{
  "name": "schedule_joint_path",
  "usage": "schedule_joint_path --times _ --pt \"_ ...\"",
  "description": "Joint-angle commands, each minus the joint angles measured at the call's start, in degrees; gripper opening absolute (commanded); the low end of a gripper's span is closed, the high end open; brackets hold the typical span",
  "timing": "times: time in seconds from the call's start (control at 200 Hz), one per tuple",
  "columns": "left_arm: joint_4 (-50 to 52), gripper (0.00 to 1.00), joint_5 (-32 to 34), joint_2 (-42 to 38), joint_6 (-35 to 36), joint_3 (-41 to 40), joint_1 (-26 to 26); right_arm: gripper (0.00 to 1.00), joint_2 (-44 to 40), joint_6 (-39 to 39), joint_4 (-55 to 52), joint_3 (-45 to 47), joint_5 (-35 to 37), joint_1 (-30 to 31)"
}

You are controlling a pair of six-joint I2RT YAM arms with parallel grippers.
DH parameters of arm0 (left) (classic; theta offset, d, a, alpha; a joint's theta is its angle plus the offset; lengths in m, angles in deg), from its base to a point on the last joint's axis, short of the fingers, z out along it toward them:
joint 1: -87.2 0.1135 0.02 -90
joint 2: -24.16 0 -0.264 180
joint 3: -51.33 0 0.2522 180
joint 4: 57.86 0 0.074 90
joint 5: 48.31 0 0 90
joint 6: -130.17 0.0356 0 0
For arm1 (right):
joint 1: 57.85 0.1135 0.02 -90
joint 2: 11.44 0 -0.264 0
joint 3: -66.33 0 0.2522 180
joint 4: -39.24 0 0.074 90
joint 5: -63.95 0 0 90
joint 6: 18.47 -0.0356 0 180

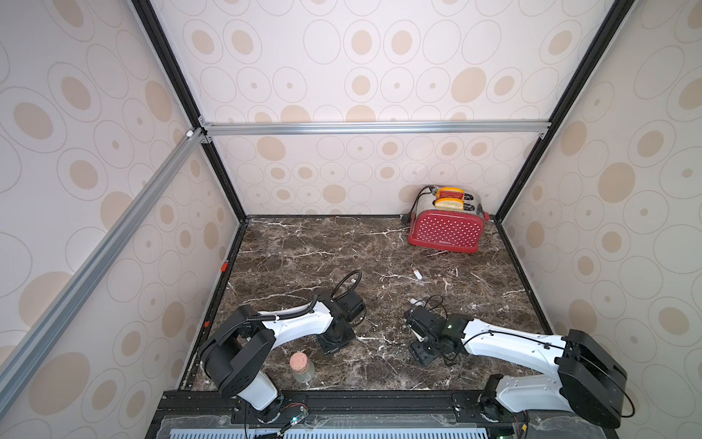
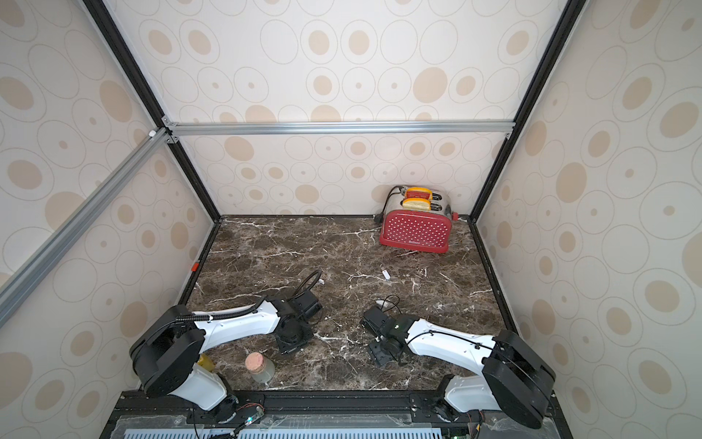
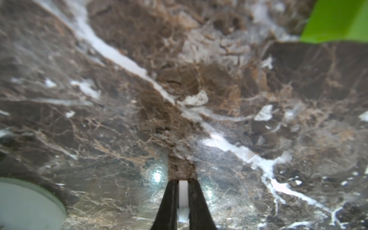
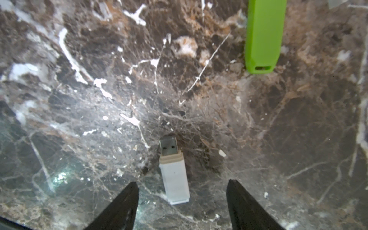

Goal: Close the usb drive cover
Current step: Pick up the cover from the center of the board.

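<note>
Left hand: my left hand (image 3: 183, 180) has its fingers drawn close, pinching a small white cover (image 3: 183, 199) between the tips. The piece is blurred, so I cannot tell more of its shape.
Right hand: my right hand (image 4: 183, 181) is spread wide over the desk (image 4: 79, 99).
Drive: the white drive (image 4: 175, 179) lies flat on the desk below my right hand. Its back end sits between my two fingers and touches neither.
Plug: the metal plug (image 4: 168, 147) is bare and points away from my right hand.
Green stick: a green stick (image 4: 264, 35) lies beyond my right fingertips, off to one side, well apart from the drive.
Jar: a corked jar (image 1: 302, 366) stands near my left hand, on the side toward my base.
White stick: a small white stick (image 1: 418, 274) lies out past my right hand, seen in both top views.
Toaster: a red toaster (image 1: 446, 230) stands in the far corner, well apart from both hands.
</note>
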Motion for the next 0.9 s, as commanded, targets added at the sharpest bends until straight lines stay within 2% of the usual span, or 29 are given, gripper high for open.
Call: schedule_joint_path --times 0.0,0.31,0.521,0.891 --pt "-2.86 0.0 0.0 1.37 2.73 0.94 -0.5 0.74 1.17 0.81 -1.2 -1.62 0.9 0.45" --pt "-0.24 0.0 0.15 1.39 6.05 5.92 -0.16 0.65 2.68 1.46 -1.57 -2.5 1.05 0.45" --pt "3.38 0.0 1.42 -1.01 7.58 8.27 2.13 0.53 3.37 1.48 -1.07 -2.33 0.06 0.47" --pt "6.05 0.0 1.8 -5.11 8.95 9.36 6.87 0.46 4.01 0.48 -0.96 -1.9 -1.78 0.48"
